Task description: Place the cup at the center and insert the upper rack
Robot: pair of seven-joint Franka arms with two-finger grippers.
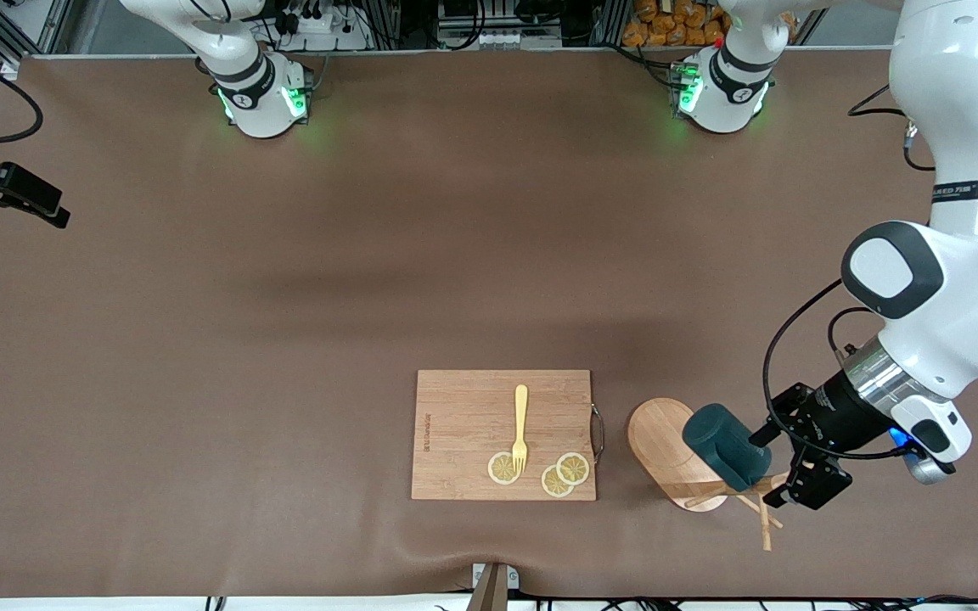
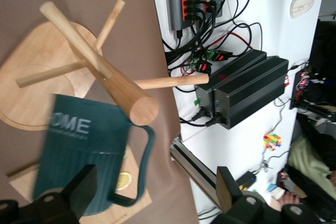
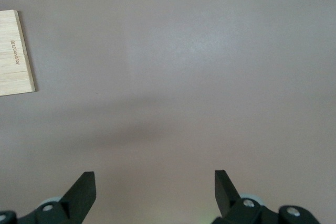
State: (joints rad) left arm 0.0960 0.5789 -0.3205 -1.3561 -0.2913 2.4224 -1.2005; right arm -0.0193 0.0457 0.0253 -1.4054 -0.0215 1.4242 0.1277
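Note:
The upper rack, a light wooden mug tree, stands on its oval base (image 1: 663, 441) toward the left arm's end of the table, with its post (image 2: 113, 80) and thin pegs (image 1: 762, 512) showing. The dark teal cup (image 1: 725, 445) is tipped on its side up against the post, above the base. My left gripper (image 1: 782, 465) is open around it: the cup's body (image 2: 84, 145) lies by one finger and its loop handle (image 2: 146, 161) sits in the gap. Whether the handle hangs on a peg I cannot tell. My right gripper (image 3: 155, 179) is open over bare table, with nothing between its fingers.
A rectangular wooden cutting board (image 1: 463, 407) lies beside the rack's base, carrying a yellow fork (image 1: 520, 428) and three lemon slices (image 1: 572, 468). Its corner (image 3: 16, 53) shows in the right wrist view. The table's front edge (image 1: 710, 590) runs close to the rack.

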